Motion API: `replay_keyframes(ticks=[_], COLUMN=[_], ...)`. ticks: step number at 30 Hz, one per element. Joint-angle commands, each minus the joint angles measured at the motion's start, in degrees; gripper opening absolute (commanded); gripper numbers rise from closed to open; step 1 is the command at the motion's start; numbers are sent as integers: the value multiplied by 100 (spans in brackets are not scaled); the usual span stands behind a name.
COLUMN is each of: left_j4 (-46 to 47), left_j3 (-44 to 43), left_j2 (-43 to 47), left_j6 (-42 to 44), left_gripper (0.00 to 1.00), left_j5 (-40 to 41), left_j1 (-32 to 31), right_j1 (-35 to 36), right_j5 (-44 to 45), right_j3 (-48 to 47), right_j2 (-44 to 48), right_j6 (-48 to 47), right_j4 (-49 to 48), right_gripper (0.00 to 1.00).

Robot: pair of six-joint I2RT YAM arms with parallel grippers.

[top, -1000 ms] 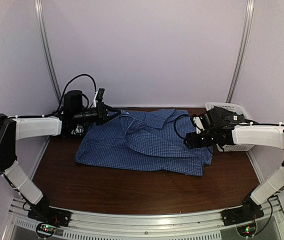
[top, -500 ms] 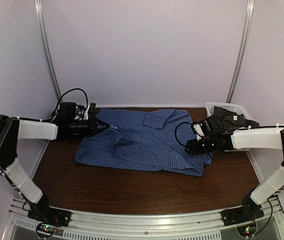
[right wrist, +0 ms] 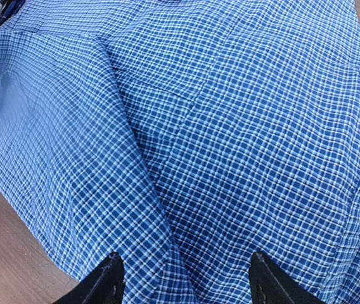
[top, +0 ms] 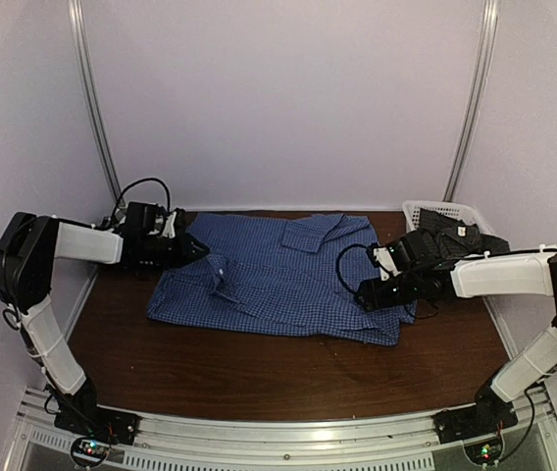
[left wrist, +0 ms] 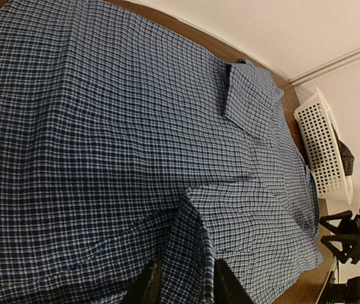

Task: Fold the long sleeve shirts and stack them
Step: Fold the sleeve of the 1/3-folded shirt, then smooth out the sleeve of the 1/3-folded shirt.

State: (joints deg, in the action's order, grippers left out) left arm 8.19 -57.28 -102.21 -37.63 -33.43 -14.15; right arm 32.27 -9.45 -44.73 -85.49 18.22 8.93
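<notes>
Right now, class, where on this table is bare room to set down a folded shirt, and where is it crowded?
Widest patch: bare table between the blue check shirt's near hem and the arms' base rail. A smaller patch: left of the shirt, by the wall. Crowded: the far right, with the white basket and right arm at the shirt's edge.

1. In the view from above, I can read no letters, numbers or brand marks. The blue fine-check cloth shirt in the middle of the frame shows only its pattern.
2. The white perforated plastic basket at the right of that frame carries no label I can make out.
3. My left wrist camera shows no print or tag on the shirt, only checks.
4. My right wrist camera is the same: nothing legible.
</notes>
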Motion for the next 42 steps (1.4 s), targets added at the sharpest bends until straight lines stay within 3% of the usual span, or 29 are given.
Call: replay_keyframes(ticks=[1,7,15,20,25,30,38,42], left_j4=[-413,-7,130,888,1304,1114,568,424], left_j3=[-207,437,987,1544,1777,1585,1073,941], left_j2=[-27,328,819,1323,1500,1378,551,194], left_j6=[500,465,506,208,-21,134,277,326], left_gripper=[33,47,49,52,61,69,72,62], left_j5=[775,1089,1773,1352,902,1300,2101,2327], left_j1=[62,62,62,26,-323,-918,-1432,-1538], right_j1=[255,384,471,527,569,597,648,656], right_j5=[-48,0,29,31,75,91,137,167], right_j3=[33,96,69,96,105,103,187,221], right_j2=[195,213,13,-93,-158,-178,-117,-107], right_j6=[-22,58,84,128,146,155,182,184], right_j4=[-43,-62,-135,-214,-225,-238,-243,-244], right_gripper=[68,69,69,69,69,69,69,69])
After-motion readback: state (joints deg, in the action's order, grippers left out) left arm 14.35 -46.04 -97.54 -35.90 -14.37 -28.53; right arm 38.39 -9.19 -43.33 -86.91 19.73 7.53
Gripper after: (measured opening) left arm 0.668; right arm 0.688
